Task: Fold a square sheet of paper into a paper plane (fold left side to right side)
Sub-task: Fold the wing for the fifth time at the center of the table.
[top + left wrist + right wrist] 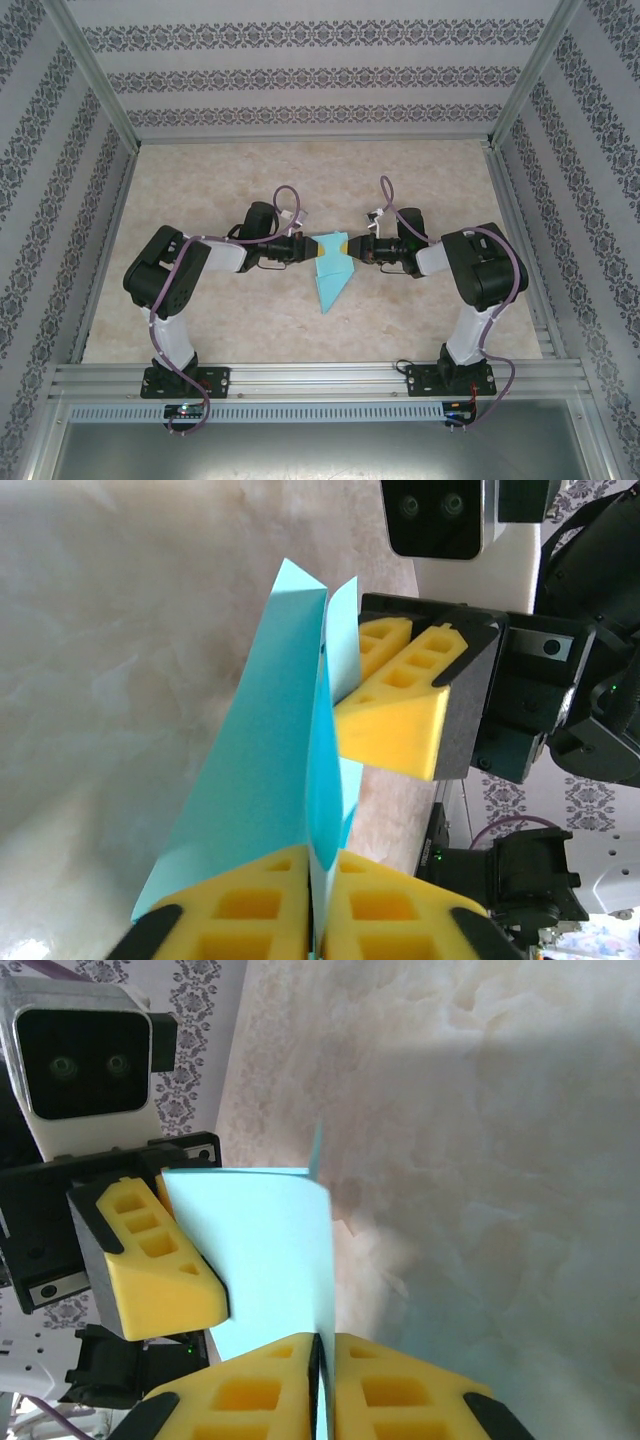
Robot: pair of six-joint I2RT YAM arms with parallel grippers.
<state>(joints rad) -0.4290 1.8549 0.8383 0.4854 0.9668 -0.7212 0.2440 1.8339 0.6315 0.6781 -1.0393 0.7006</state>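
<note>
We see the narrow, pointed, light turquoise-blue paper plane [331, 272] at the middle of the beige marbled tabletop [200, 190], its tip towards the near edge; our left gripper [311, 248] is clenched on its left edge, yellow foam fingers [250, 915] pressed together over the paper; our right gripper [353, 250] pinches the opposite edge likewise; whether the plane touches the tabletop we cannot tell.

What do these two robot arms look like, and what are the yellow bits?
Both arms, left arm and right arm, have black joint housings and white links. Thin purple cables loop along them. The fingers are yellow wedges with square hollows, black-backed.
</note>
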